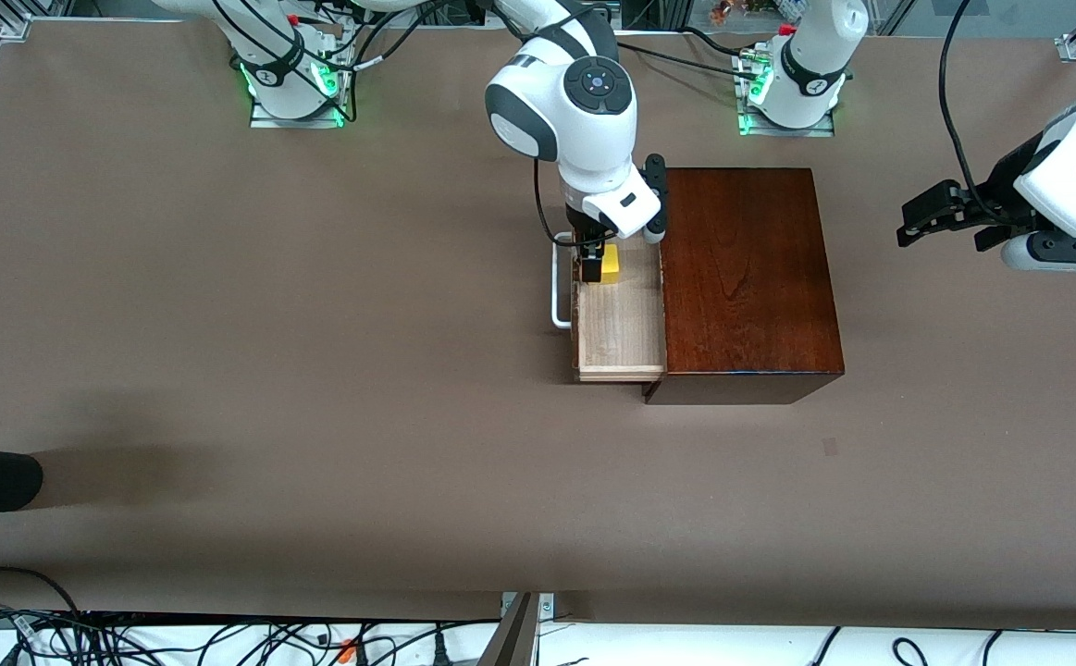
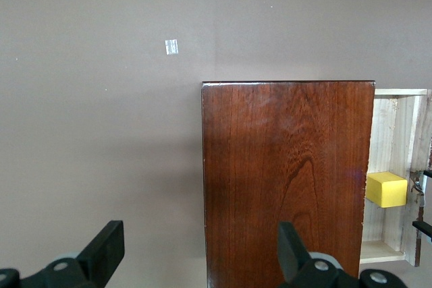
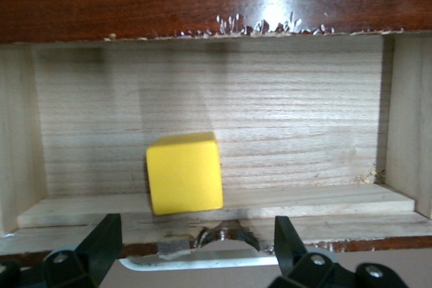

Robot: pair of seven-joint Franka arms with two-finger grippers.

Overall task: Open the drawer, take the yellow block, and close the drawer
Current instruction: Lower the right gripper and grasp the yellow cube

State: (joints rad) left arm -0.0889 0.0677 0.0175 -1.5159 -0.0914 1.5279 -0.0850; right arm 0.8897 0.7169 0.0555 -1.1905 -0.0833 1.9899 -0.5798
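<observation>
Cube [image 3: 184,173], bright yellow, plain-faced

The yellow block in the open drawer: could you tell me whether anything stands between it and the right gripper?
Nothing visible does. The yellow block lies uncovered on the drawer floor, and the right gripper hangs open just over it. The left gripper waits off the box's end.

- A brown table [image 1: 223,324] carries everything.
- The dark reddish-brown wooden box [image 1: 746,277] rests directly on it, nearer the left arm's end.
- Both arm bases stand along one edge.
</observation>
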